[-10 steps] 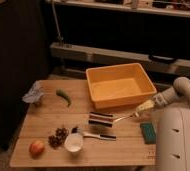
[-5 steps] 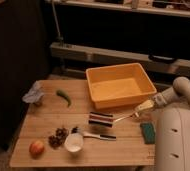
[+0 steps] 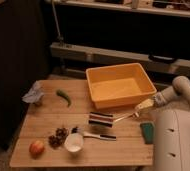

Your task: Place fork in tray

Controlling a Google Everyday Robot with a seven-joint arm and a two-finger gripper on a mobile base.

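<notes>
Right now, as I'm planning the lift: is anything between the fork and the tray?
Nothing visible. The fork lies on the table just in front of the front wall of the tray, with the gripper at its right end. The striped box sits at its left end, off the path.

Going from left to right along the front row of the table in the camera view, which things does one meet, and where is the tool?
Apple → dark cluster → white cup → black-handled utensil → green sponge. The tool is farther back on the right, by the tray's near right corner, near the fork's end.
</notes>
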